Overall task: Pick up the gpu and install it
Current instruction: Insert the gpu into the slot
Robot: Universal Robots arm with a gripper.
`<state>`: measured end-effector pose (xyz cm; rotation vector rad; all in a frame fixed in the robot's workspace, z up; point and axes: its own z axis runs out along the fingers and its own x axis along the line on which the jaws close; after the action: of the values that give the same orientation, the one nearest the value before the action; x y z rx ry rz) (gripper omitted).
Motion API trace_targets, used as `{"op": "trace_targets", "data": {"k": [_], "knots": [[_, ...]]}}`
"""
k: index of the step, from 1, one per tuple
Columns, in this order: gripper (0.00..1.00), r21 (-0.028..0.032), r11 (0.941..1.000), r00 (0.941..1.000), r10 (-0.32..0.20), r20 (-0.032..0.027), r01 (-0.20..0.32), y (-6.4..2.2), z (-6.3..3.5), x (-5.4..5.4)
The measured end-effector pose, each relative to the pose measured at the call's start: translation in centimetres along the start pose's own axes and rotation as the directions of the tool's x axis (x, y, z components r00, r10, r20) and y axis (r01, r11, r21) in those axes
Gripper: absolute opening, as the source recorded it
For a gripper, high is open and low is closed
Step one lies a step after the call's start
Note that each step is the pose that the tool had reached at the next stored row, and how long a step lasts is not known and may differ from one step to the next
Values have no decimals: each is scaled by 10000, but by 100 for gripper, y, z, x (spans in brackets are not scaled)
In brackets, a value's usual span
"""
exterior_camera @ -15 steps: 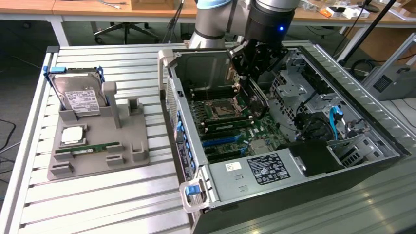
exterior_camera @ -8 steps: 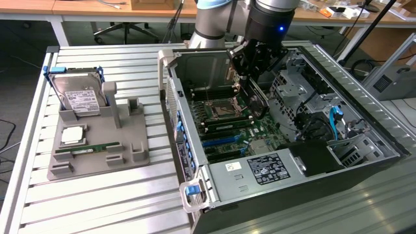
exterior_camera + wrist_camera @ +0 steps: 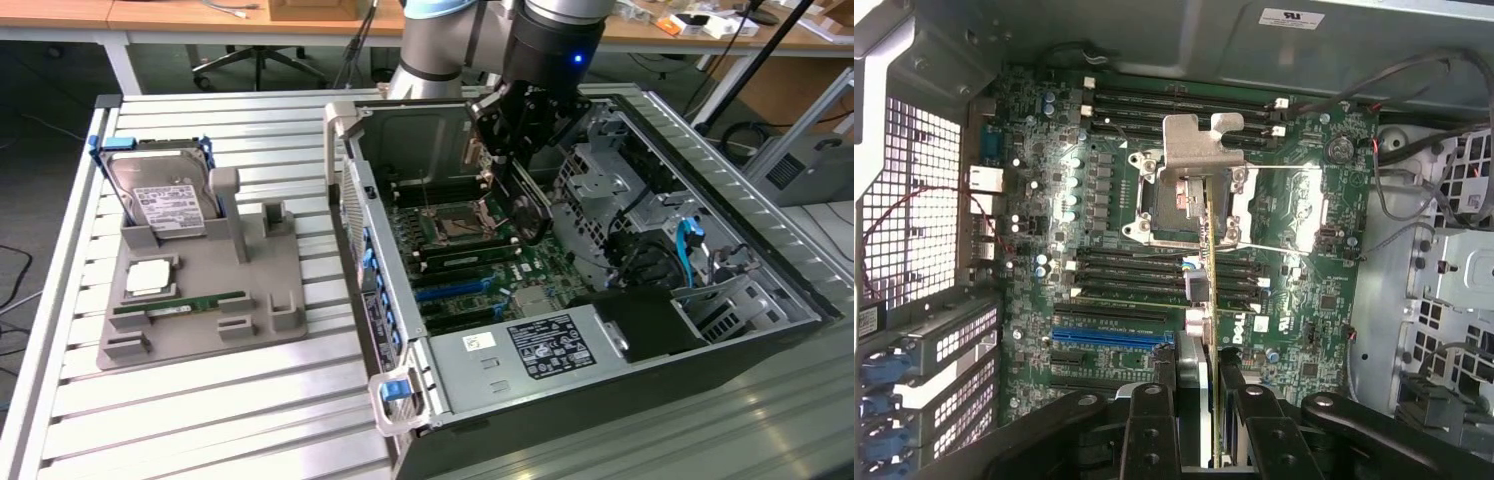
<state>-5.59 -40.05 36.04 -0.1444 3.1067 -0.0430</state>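
Black two-fingered gripper (image 3: 1206, 405), nearest the wrist camera, clamped on the gpu (image 3: 1209, 260), a thin green circuit card seen edge-on with its silver metal bracket (image 3: 1200, 150) at the far end. In the exterior view the gripper (image 3: 514, 150) holds the card (image 3: 527, 210) upright inside the case, black cooler face showing, above the processor socket; contact with the board cannot be told. Pale slatted metal table (image 3: 200, 420) carrying all items. Open black and grey computer case (image 3: 747, 300) lying on its side. Green motherboard (image 3: 1104, 200) with a blue expansion slot (image 3: 1109, 337). Grey moulded holder (image 3: 274, 325) beside the case, towards the exterior view's left. Silver hard drive with white label (image 3: 160, 200) standing in the holder. Slim green memory stick (image 3: 180, 303) lying flat on it
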Motion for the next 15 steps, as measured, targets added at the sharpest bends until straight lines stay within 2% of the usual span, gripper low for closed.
{"op": "trace_targets", "data": {"k": [15], "knots": [[27, -5, 9999, 9999, -159, 5, 159, 0, 0, 0]]}}
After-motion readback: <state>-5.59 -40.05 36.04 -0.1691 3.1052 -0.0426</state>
